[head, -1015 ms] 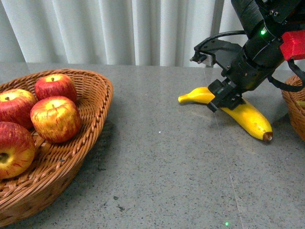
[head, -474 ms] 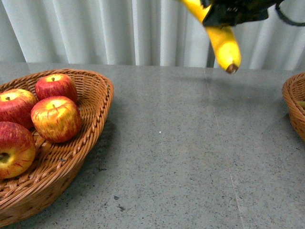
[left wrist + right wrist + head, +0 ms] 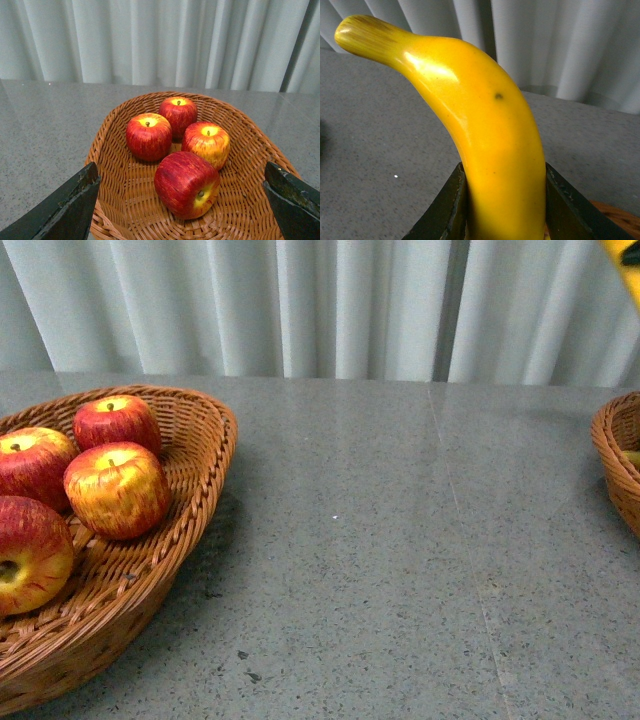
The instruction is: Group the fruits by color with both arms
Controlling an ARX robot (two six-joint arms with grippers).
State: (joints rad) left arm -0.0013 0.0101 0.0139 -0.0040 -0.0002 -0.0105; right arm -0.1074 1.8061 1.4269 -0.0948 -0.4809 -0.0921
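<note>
Two dark jaws of the right gripper pinch the banana low in the frame, its tip curving to the upper left. Farther off, the spread left gripper frames four apples in their basket.

Left edge of desk: basket holding four apples. Right edge: second basket. Banana aloft above right edge.
</note>
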